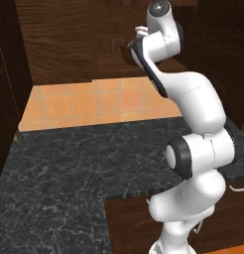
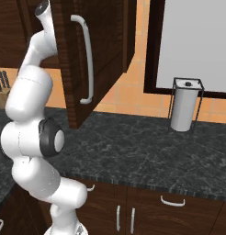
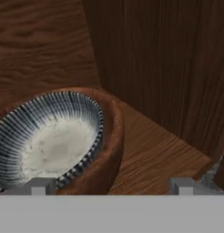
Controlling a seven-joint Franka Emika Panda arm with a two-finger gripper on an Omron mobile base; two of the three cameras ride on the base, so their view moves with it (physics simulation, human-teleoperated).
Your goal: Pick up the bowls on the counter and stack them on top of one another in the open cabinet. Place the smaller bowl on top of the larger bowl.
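Wooden larger bowl cradles the smaller bowl, gripper spread wide beside its rim

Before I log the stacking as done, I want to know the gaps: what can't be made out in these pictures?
- Reddish-brown wooden bowl: hand view, its near side is hidden behind the gripper body.
- Pale striped shallow bowl inside it: whether it sits level or tilted is unclear; its left side runs off the frame.
- Two-finger gripper: hand view, just the fingertips and part of the body show, wide apart.
- Dark wood cabinet: left base view, the white arm hides its inside.
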